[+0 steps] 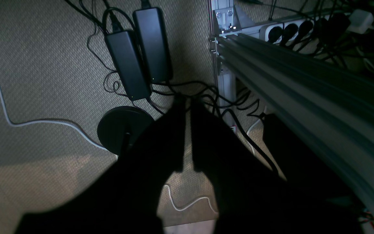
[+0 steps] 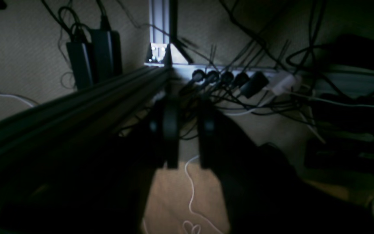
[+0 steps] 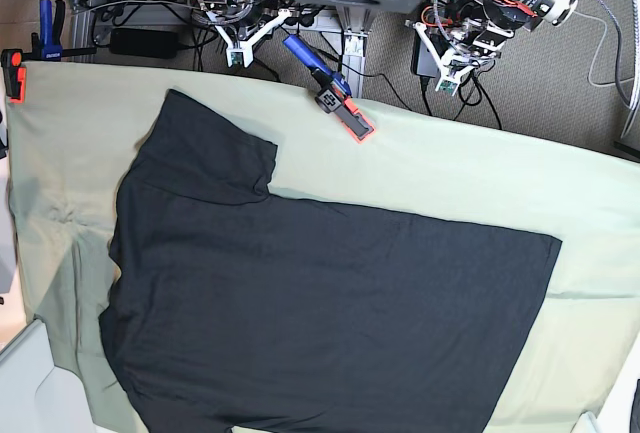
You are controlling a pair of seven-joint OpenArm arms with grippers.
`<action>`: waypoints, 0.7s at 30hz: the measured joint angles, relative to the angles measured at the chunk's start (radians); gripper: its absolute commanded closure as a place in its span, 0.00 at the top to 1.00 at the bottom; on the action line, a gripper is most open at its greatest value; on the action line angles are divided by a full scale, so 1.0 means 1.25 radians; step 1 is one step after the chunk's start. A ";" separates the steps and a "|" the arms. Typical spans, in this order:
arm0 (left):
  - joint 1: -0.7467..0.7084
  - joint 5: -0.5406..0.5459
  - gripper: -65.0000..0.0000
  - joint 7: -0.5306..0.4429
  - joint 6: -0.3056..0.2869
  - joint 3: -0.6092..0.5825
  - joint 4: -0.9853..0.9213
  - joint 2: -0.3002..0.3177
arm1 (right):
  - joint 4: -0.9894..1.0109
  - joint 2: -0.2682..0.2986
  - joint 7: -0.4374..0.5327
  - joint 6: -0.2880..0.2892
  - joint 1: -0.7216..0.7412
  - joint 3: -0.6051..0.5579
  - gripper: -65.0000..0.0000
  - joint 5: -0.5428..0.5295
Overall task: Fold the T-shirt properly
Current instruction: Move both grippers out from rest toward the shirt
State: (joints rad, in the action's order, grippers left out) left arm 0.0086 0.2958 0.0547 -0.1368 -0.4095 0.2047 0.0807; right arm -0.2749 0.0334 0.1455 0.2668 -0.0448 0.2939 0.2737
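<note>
The right gripper [image 2: 184, 136] hung dark over the floor, its two fingers [image 2: 170, 136] standing a narrow gap apart with nothing between them. A dark metal rail [image 2: 76, 104] ran in from the left toward an upright frame post [image 2: 159, 29]. Behind sat a power strip [image 2: 239, 76] crowded with plugs and tangled black cables, two black power bricks [image 2: 93, 55], and a white cable [image 2: 190, 191] on the carpet.

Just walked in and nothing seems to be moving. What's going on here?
Nothing is being handled right now. The black T-shirt lies spread flat, plain side up, on the pale green table cloth, unfolded. Both arms sit pulled back beyond the table's far edge; the left gripper and right gripper hang over the floor cables, holding nothing.
</note>
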 measured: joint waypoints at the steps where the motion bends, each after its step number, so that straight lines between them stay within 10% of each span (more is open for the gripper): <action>1: 0.000 0.000 0.11 0.000 0.000 0.000 0.000 0.002 | 0.000 0.000 0.000 0.000 0.000 0.000 0.18 0.000; 21: -0.061 -0.001 0.11 0.003 -0.002 -0.001 0.054 0.021 | -0.098 0.000 0.001 0.011 -0.103 0.000 0.18 0.000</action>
State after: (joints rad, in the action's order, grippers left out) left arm -0.0677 0.2951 0.0582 -0.1398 -0.4110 0.2726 0.1070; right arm -0.3973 0.0338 0.1467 0.2806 -0.1741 0.2939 0.2741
